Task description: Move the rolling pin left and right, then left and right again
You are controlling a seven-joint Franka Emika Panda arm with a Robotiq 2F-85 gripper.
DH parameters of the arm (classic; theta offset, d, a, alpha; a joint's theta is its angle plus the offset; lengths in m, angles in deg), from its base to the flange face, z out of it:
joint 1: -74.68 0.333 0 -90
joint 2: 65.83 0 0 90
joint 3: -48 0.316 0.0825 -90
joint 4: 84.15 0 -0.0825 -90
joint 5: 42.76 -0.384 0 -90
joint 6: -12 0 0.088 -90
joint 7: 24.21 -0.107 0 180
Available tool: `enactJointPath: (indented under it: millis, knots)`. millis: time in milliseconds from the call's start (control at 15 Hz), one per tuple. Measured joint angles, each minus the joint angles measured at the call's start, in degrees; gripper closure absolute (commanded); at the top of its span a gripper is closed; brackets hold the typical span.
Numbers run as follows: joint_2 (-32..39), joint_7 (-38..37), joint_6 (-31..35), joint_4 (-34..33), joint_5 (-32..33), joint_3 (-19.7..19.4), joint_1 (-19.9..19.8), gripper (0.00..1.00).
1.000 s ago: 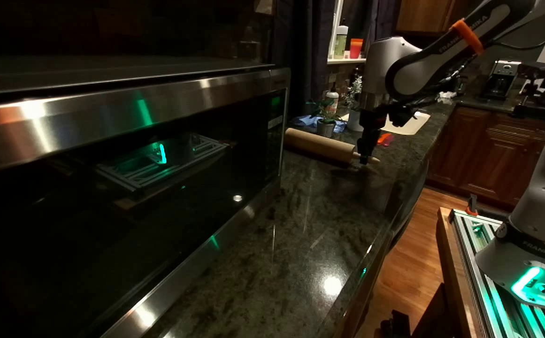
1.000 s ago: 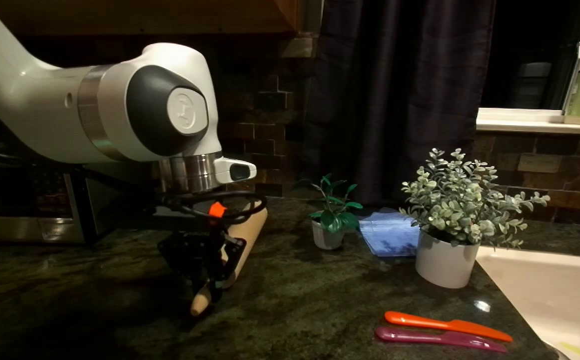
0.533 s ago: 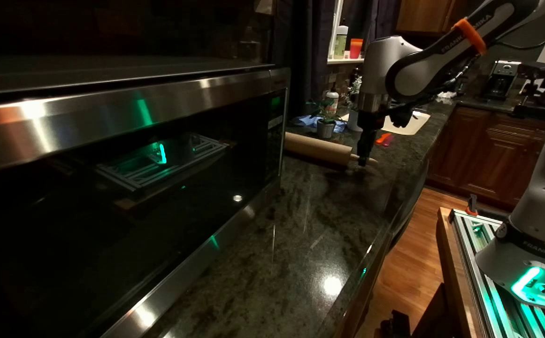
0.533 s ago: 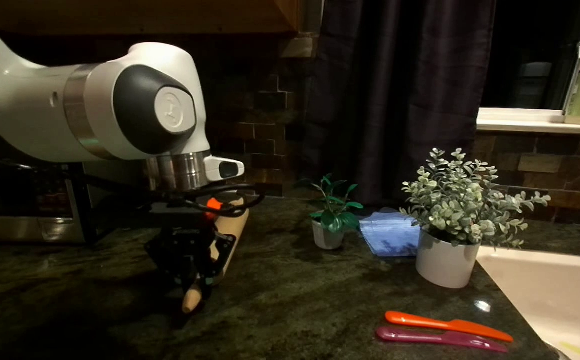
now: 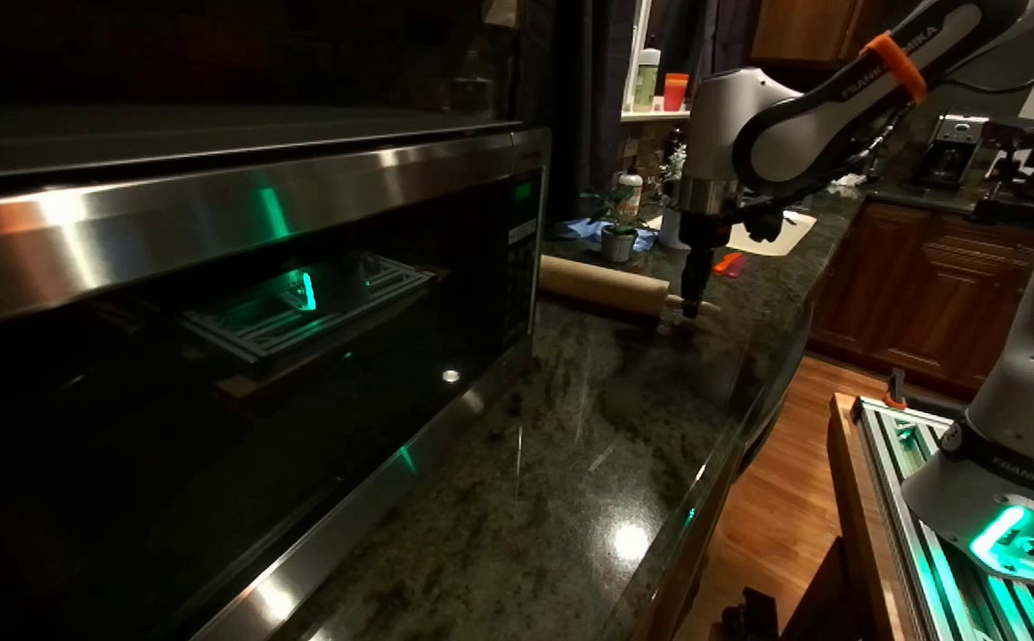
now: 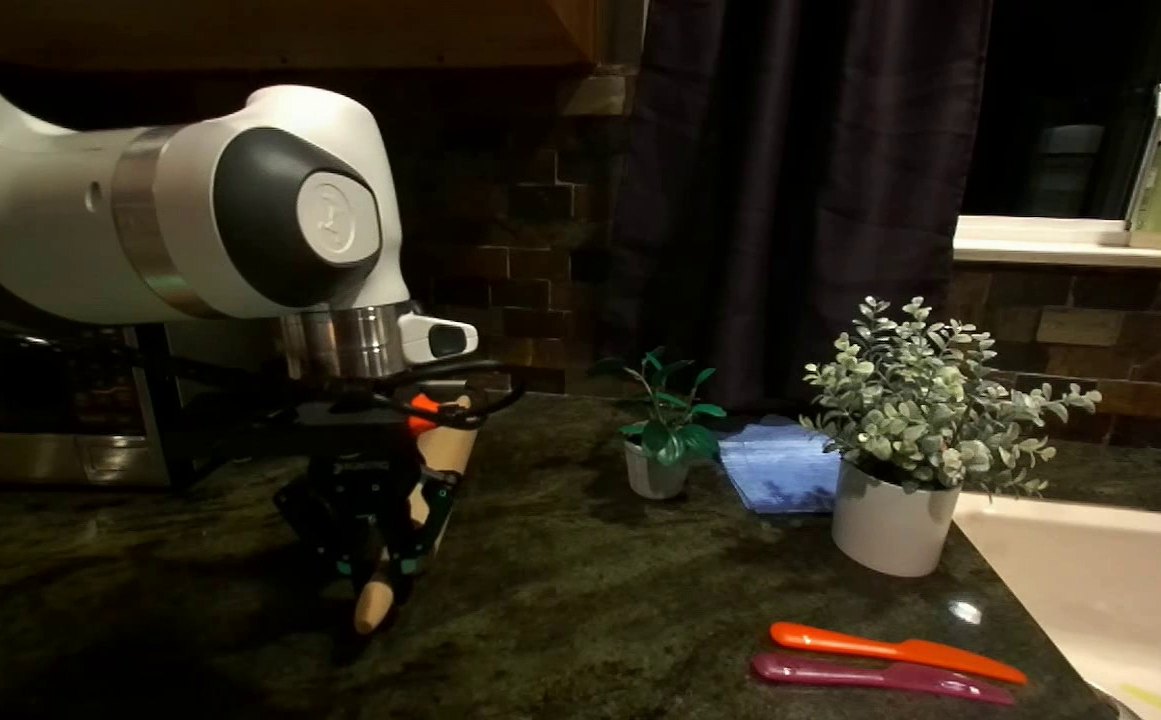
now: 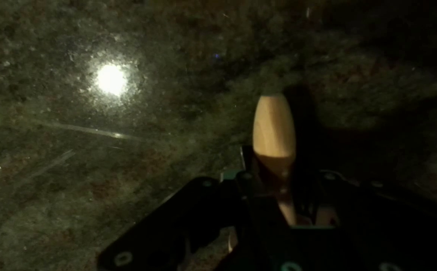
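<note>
The rolling pin (image 6: 447, 448) is a light tan wooden cylinder lying on the dark stone counter. In an exterior view its body (image 5: 606, 283) runs from behind the microwave's edge to my gripper (image 5: 691, 307). My gripper (image 6: 380, 566) points down around the near handle, with one finger on each side. In the wrist view the rounded handle end (image 7: 274, 128) sticks out past the dark fingers (image 7: 273, 169). The fingers appear closed on the handle, though the right finger is very dark. Part of the pin's body is hidden behind the gripper and cable.
A microwave (image 5: 303, 356) stands beside the pin's far end. A small potted plant (image 6: 656, 468), blue napkins (image 6: 780, 468) and a larger white-potted plant (image 6: 897, 520) stand nearby. Orange (image 6: 895, 650) and purple (image 6: 880, 677) knives lie near the sink (image 6: 1090, 570).
My gripper and the rolling pin have moved together toward the microwave, leftward in an exterior view. The movement is smaller in the last half second. The grip looks the same.
</note>
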Motion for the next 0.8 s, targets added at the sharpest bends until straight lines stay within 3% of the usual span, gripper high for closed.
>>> enactJointPath:
  millis: [800]
  knots:
    - [0.39, -14.31, -7.37, -1.45, -4.81, -1.86, -3.86, 0.93]
